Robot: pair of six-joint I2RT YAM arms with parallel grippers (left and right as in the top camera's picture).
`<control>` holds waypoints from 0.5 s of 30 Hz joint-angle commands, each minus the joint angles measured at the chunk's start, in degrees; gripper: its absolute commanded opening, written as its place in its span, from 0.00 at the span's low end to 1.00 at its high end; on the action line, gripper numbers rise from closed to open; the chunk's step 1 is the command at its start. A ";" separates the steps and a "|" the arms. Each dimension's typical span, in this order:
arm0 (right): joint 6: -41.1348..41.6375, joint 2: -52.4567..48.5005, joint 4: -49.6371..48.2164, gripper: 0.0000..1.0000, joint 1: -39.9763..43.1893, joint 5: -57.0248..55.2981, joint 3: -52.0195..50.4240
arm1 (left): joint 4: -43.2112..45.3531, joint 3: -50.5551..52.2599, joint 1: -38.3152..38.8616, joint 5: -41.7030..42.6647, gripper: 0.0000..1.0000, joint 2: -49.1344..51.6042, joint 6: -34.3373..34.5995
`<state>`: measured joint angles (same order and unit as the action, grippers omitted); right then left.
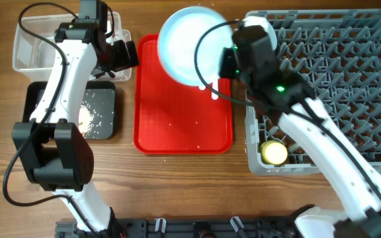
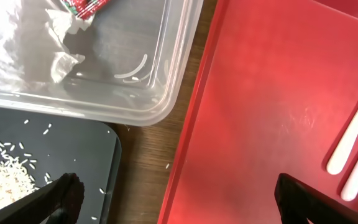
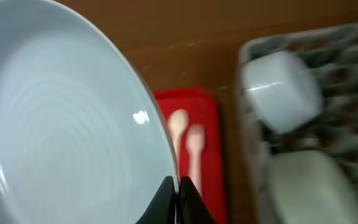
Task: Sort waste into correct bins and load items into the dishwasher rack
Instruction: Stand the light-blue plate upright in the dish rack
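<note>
My right gripper (image 1: 225,66) is shut on the rim of the pale blue plate (image 1: 190,45) and holds it tilted above the red tray's far end; the plate fills the right wrist view (image 3: 67,118), jaws (image 3: 178,186) pinching its edge. The white spoon and fork (image 3: 186,146) lie on the red tray (image 1: 177,125). My left gripper (image 2: 179,196) is open and empty between the black tray (image 1: 98,112), which holds beige scraps (image 2: 2,180), and the red tray. The clear tub (image 1: 32,49) holds the napkin (image 2: 36,43) and red wrapper (image 2: 82,6). The grey rack (image 1: 349,86) holds a bowl (image 3: 281,90) and the yellow cup (image 1: 274,153).
The rack fills the right side of the table. A strip of bare wood (image 2: 145,162) runs between the black tray and the red tray. A few loose scrap grains lie on the black tray and the wood.
</note>
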<state>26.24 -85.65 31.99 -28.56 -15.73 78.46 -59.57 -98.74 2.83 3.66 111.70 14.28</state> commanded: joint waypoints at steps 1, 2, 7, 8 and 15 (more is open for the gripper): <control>-9.42 6.93 4.55 0.04 0.31 -23.82 0.42 | 0.04 -0.50 -0.11 -0.52 1.00 -0.81 0.31; -9.94 9.01 7.43 0.04 0.31 -31.95 0.42 | 0.04 -0.50 -0.11 -0.52 1.00 -0.81 0.31; -32.94 8.04 -4.74 0.04 5.84 -40.76 -1.90 | 0.04 -0.50 -0.11 -0.52 1.00 -0.81 0.31; -36.74 7.19 -7.91 0.04 7.15 -40.79 -2.03 | 0.04 -0.50 -0.11 -0.52 1.00 -0.81 0.31; -51.60 -8.68 -16.15 0.04 21.44 -42.47 -2.03 | 0.04 -0.50 -0.11 -0.52 1.00 -0.81 0.31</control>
<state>-24.01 -89.69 16.16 -9.63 -55.75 76.51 -59.55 -98.76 2.83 3.66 111.70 14.28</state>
